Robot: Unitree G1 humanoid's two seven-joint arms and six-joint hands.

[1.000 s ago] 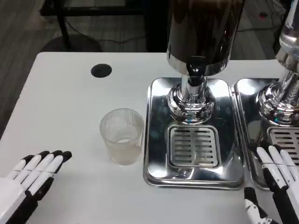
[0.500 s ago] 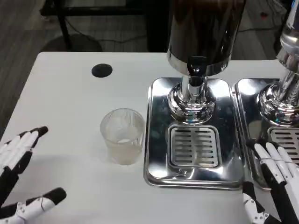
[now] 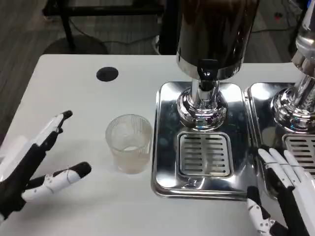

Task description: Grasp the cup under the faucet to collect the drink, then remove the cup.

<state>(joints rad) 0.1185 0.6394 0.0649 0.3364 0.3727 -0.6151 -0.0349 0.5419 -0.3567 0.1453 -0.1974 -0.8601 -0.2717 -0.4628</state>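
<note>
head view shows the clear ribbed plastic cup (image 3: 129, 142) standing upright on the white table (image 3: 74, 98), just left of the steel drip tray (image 3: 165, 132) and not under the faucet (image 3: 207, 74). left hand (image 3: 34, 162) is spread open near the cup, holding nothing. right hand (image 3: 283, 189) also lies open with fingers apart, at the tray's right edge.
</note>
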